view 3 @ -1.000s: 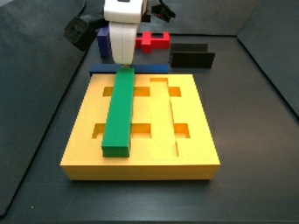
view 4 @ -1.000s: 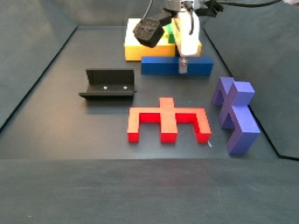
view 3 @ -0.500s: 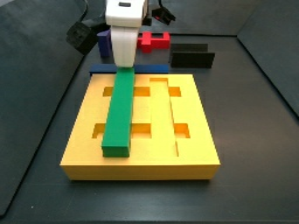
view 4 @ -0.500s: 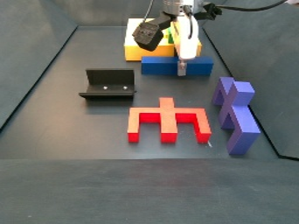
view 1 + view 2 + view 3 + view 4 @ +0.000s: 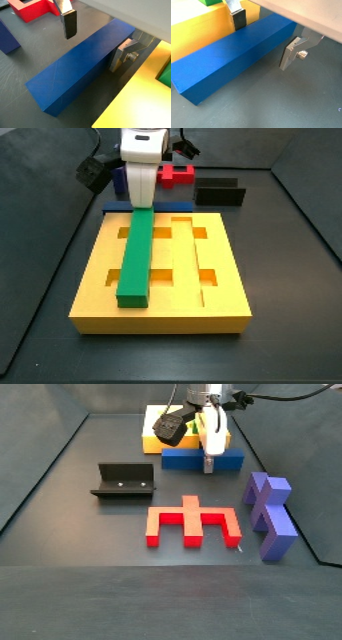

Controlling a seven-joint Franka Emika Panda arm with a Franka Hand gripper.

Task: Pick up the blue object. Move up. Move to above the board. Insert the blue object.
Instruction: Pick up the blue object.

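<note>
The blue object [image 5: 201, 459] lies flat on the floor against the end of the yellow board [image 5: 221, 253], and it fills both wrist views [image 5: 73, 75] [image 5: 231, 57]. My gripper [image 5: 97, 40] [image 5: 264, 36] is open and straddles the bar, one finger on each long side. One finger [image 5: 69, 25] stands clear of the bar. The other finger [image 5: 123, 52] sits in the gap between bar and board [image 5: 143, 95]. In both side views the gripper [image 5: 138, 193] [image 5: 210, 456] is low over the bar. A green bar [image 5: 138, 253] lies in a groove of the board.
A red comb-shaped piece [image 5: 194, 522] and one purple notched block [image 5: 267, 514] lie on the floor in front of the bar. The dark fixture [image 5: 124, 481] stands to one side. The red piece also shows in a wrist view [image 5: 33, 7].
My gripper has come down a little around the blue bar. The bar and the other pieces have not moved.
</note>
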